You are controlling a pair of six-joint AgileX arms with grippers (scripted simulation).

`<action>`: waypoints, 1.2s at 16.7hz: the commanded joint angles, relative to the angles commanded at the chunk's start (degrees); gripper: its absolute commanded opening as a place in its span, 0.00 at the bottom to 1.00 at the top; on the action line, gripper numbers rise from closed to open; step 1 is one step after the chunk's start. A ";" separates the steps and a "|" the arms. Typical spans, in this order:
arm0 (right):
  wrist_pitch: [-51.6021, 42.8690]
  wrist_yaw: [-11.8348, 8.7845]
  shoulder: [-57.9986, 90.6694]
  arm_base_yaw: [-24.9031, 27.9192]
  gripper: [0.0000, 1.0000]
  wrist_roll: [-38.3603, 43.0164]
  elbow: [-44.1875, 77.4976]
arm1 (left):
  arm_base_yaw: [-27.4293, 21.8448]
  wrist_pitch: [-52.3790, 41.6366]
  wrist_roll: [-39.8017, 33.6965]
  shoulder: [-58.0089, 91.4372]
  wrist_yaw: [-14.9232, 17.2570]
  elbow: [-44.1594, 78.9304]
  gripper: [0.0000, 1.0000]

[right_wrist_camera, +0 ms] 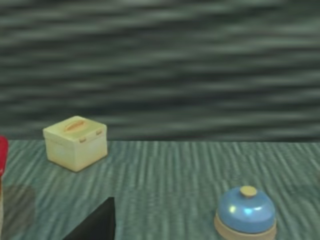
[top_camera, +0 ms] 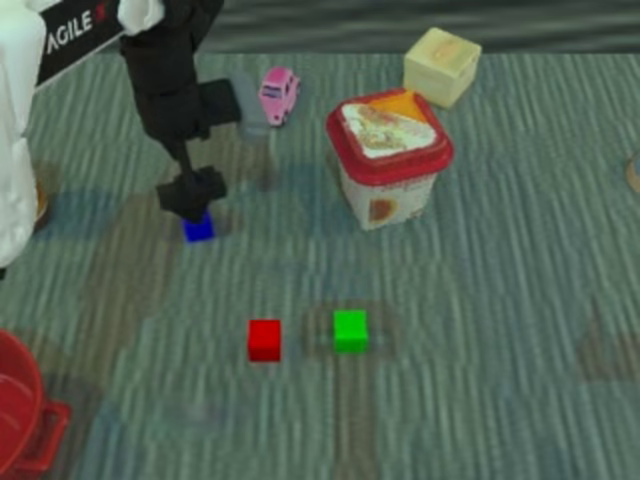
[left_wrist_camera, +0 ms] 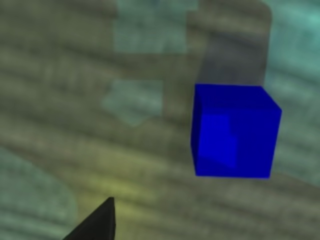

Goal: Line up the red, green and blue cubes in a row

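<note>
The grey-green striped table top [top_camera: 500, 300] fills the top view. The black left arm [top_camera: 170, 80] reaches down from the far left corner of it. A round red bucket with a handle [top_camera: 20, 410] sits at the near left corner. A white tub with a red lid [top_camera: 388, 160] stands behind the middle of the table, and a cream-coloured box with a lid [top_camera: 442, 65] stands behind it, a bit to the right. A little pink toy car [top_camera: 279, 95] is parked at the far side, left of the tub. The right wrist view shows a blue dome bell on a tan base [right_wrist_camera: 245, 212]. The left gripper [top_camera: 192, 196] hangs right over the small deep blue cube [top_camera: 199, 229], which sits on the left half of the table. I cannot tell if its jaws are apart or closed; the left wrist view shows the blue cube resting on the table with one dark fingertip [left_wrist_camera: 97, 225] off to the side, not touching it. The small bright red cube [top_camera: 264, 340] and the small bright green cube [top_camera: 350, 330] sit near each other closer to the front, red on the left, well apart from the blue one. The right gripper shows only as one dark fingertip [right_wrist_camera: 95, 222] in its own wrist view, so I cannot tell how its jaws stand.
</note>
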 joint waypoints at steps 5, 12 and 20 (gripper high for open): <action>0.00 0.00 0.00 0.00 1.00 0.00 0.00 | 0.83 -0.03 2.40 0.16 0.02 0.43 1.00; 0.00 0.00 0.00 0.00 1.00 0.00 0.00 | 0.75 6.55 2.29 2.04 0.04 -4.24 1.00; 0.00 0.00 0.00 0.00 1.00 0.00 0.00 | 0.89 16.36 2.51 5.46 0.08 -10.65 1.00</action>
